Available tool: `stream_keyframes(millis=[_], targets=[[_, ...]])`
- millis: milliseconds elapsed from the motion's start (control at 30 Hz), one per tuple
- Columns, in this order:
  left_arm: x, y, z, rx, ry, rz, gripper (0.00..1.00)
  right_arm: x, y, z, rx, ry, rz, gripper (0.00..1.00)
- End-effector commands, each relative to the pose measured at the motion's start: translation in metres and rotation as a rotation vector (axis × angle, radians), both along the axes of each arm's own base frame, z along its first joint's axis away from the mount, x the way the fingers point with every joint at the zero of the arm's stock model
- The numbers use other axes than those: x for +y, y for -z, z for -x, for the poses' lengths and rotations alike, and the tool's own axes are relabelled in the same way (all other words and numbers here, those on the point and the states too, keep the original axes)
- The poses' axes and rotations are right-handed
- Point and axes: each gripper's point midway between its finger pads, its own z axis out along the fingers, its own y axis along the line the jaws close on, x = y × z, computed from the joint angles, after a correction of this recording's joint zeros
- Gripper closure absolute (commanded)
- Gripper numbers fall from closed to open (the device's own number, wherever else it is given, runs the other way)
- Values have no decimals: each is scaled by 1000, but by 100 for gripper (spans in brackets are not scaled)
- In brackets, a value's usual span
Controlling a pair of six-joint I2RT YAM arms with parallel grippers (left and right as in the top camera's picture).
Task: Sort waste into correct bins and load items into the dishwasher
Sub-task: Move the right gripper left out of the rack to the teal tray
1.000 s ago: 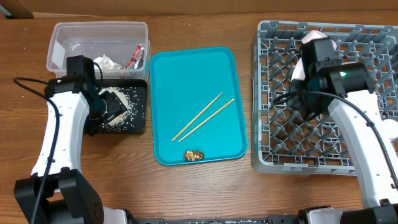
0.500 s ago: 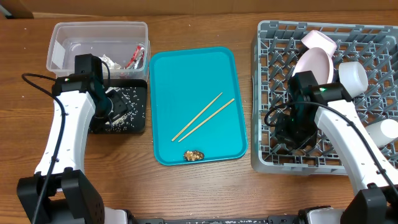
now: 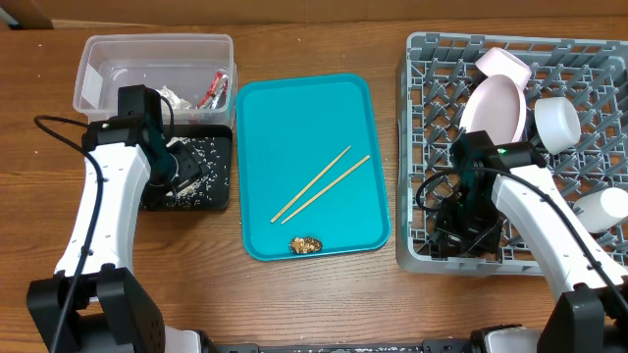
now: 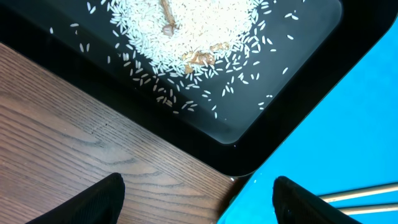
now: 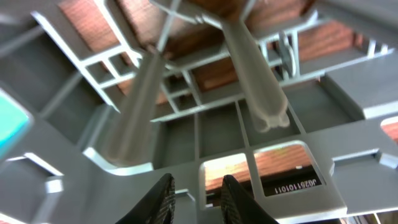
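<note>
My left gripper is open and empty over the black tray, which holds loose rice; its fingertips hang above the wood by the tray's corner. The clear tub holds the red-and-white wrapper and crumpled white paper. Two chopsticks and a brown food scrap lie on the teal tray. The grey rack holds a plate, a bowl and a cup. My right gripper is low at the rack's front left, nearly shut and empty.
Another white piece sits at the rack's right edge. Upright pegs and the rack's wall stand close around my right fingers. The teal tray's edge lies against the black tray. Cables trail from both arms.
My right arm has left the plate standing in the rack and moved down toward the rack's front left corner. My left arm shifted slightly over the black tray, then held still.
</note>
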Motion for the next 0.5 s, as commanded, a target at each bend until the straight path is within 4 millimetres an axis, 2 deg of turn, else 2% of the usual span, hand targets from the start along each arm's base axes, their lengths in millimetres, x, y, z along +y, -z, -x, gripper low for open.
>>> stream_keyframes(millis=[0, 200, 300, 467], targets=[[-3, -13, -6, -45, 27, -5, 22, -1, 2, 5, 26, 44, 14, 72], [-3, -13, -6, -46, 27, -5, 21, -3, 0, 12, 58, 72, 37, 72], [-3, -13, -6, -46, 27, -5, 21, -10, 0, 12, 54, 87, 79, 72], [-3, -13, -6, -46, 27, -5, 21, -9, 1, 10, 45, 89, 77, 71]])
